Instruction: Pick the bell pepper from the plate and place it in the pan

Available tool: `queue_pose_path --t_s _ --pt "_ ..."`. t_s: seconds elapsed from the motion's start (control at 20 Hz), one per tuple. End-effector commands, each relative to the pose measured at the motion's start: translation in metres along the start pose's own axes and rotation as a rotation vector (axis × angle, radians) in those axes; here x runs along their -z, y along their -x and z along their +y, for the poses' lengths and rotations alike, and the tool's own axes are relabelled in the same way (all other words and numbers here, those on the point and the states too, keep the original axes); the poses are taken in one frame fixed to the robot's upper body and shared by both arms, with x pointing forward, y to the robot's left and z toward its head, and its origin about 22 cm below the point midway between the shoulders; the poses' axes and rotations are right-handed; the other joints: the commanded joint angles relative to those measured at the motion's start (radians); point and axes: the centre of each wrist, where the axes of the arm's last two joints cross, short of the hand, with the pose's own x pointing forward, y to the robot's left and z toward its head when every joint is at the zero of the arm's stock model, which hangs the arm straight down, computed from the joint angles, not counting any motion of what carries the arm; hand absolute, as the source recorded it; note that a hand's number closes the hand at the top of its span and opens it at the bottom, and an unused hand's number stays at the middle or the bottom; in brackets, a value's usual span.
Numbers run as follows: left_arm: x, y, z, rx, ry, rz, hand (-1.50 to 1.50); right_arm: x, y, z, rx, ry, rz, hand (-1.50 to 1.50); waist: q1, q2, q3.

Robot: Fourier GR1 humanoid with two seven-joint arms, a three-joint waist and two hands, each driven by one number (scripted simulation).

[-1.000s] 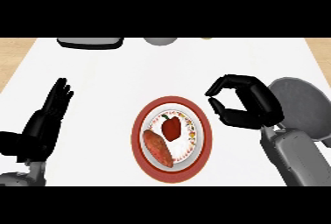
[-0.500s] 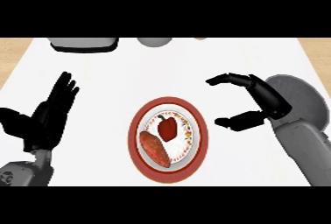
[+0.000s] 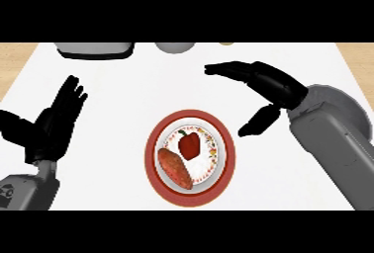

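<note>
Head view, looking steeply down on a white counter. A round plate (image 3: 191, 157) with a red rim sits near the middle, toward the lower part of the view. On it lies the red bell pepper (image 3: 189, 144), in the upper half of the plate, with its stem end pointing up and away from the robot, so its long axis runs roughly front to back. A brown, oblong food item (image 3: 175, 168), possibly a sweet potato, lies just beside the pepper, lower and to the left.

The right hand (image 3: 264, 85) hovers above and to the right of the plate, fingers spread wide and straight, thumb hanging down toward the plate's right rim; it holds nothing. The pepper lies down and to the left of this hand, and this hand looks the nearer of the two.

The left hand (image 3: 53, 123) rests open at the left edge, fingers up, well apart from the plate.

A grey pan (image 3: 96, 49) shows partly at the right edge, partly hidden behind the right hand and forearm. A grey rounded object (image 3: 174, 47) sits at the top edge, beyond the plate.
</note>
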Motion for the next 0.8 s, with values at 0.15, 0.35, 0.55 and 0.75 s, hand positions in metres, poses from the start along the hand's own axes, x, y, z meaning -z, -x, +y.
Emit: queue_pose_path --t_s 0.15,0.35,0.55,0.75 --pt "0.010 -0.002 -0.003 0.017 0.006 -0.001 0.00 0.064 -0.048 0.002 -0.238 -0.196 0.070 -1.50 0.001 0.001 0.000" --pt "-0.004 0.012 -0.007 0.007 -0.005 0.004 0.00 0.069 -0.062 0.040 -0.312 -0.368 0.131 -1.50 -0.008 -0.004 0.000" --pt "-0.003 0.009 -0.001 -0.006 0.017 -0.012 0.00 0.076 -0.050 0.044 -0.367 -0.598 0.225 -1.50 0.000 0.000 0.000" --pt "-0.016 0.000 -0.009 0.000 -0.003 0.012 0.00 0.079 -0.088 0.058 -0.391 -0.622 0.219 -1.50 -0.015 -0.007 0.001"
